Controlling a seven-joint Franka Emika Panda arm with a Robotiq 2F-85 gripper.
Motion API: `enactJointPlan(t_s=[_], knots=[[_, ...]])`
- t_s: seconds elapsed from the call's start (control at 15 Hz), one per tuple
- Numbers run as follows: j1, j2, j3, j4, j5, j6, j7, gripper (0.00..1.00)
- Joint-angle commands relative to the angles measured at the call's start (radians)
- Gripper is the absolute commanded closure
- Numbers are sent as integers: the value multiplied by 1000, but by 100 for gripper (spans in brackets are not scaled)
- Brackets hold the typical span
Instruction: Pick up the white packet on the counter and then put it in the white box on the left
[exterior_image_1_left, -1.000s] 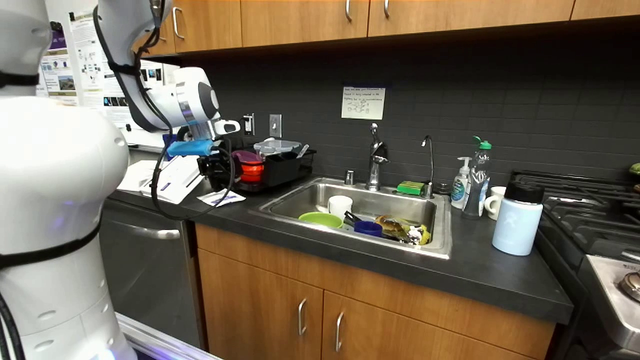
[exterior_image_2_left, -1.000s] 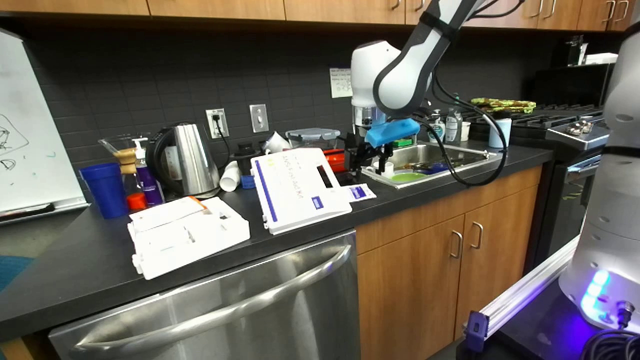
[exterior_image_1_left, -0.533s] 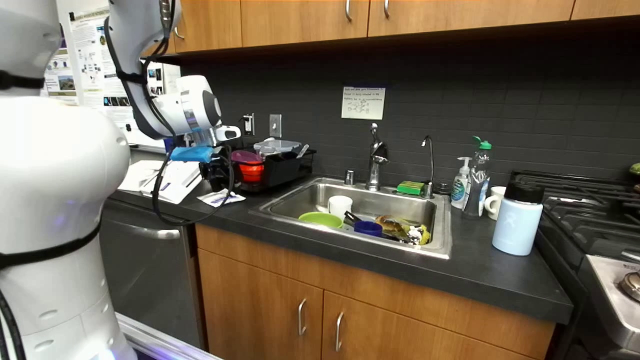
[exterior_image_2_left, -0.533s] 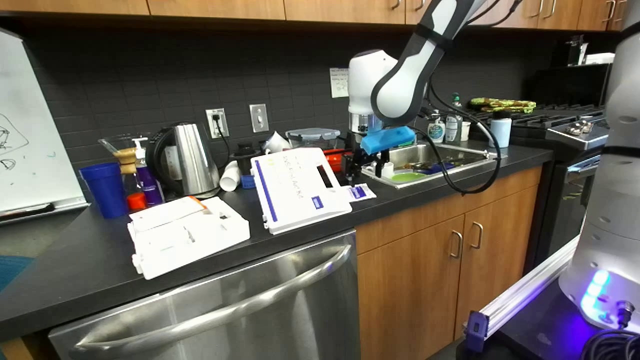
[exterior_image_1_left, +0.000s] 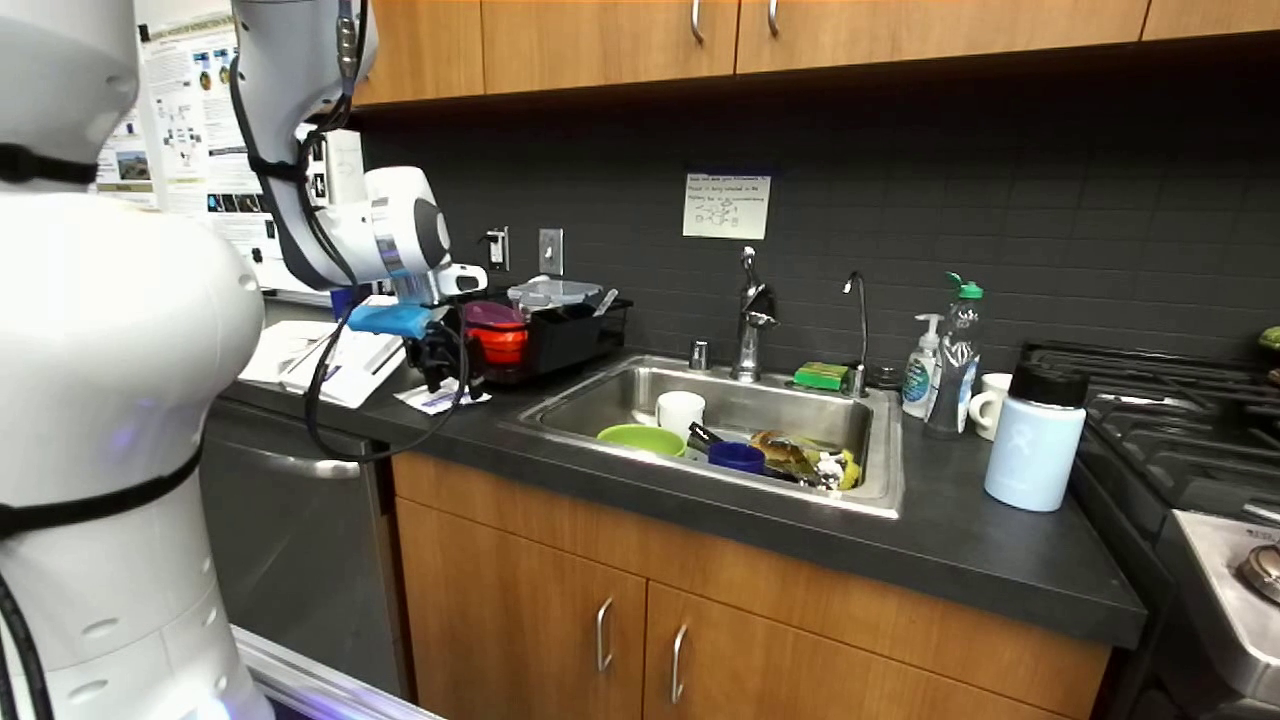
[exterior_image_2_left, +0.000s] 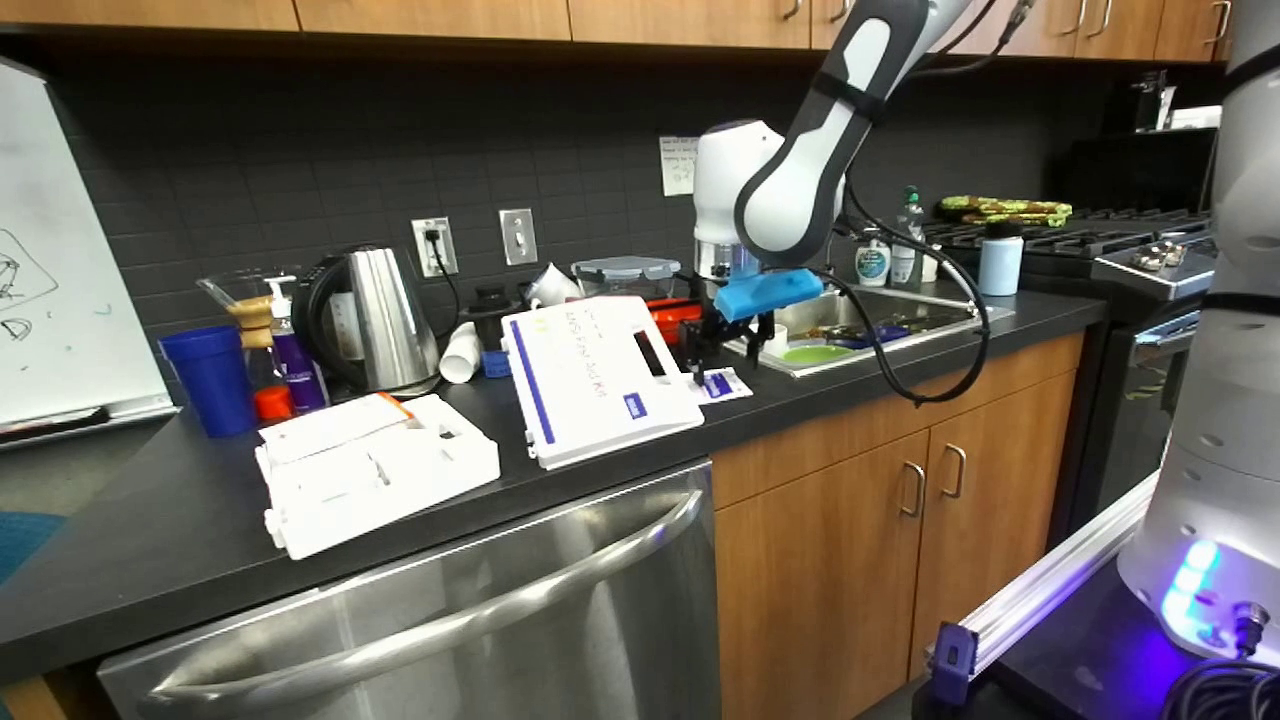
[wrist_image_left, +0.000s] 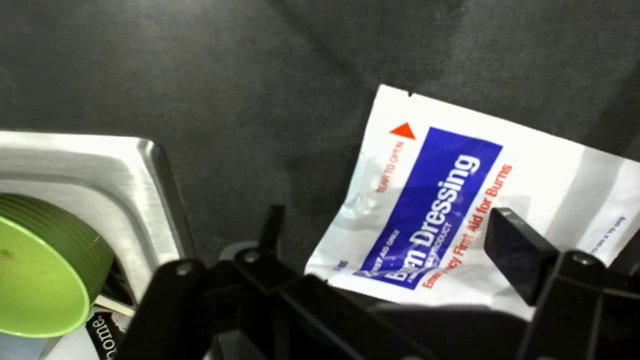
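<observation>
White packet (wrist_image_left: 462, 200), gripper (wrist_image_left: 387, 235) now lower

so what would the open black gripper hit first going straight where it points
Most likely the white rectangular packet with the blue label, though the views leave the depth unclear.

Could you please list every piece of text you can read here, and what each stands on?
"Burn Dressing": white packet.
"TEAR TO OPEN": packet, by a red triangle.
"AID ONLY": packet; preceding word unclear.
"PRODUCT": packet; preceding letters unclear.
"First Aid for Burns": packet; preceding word partly lost.
"ANSI First Aid Kit": white box, slightly blurred.
"home.": white item in the sink.
Too small or blurred: other packet print, wall note, posters, soap bottles, stove panel.
</observation>
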Motion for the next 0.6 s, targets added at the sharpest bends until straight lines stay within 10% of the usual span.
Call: enactJointPlan(t_s=[0.0,0.53], knots=[[31,20,-22,19,47,17,-26,0],[44,32,-40,24,76,27,-34,0]])
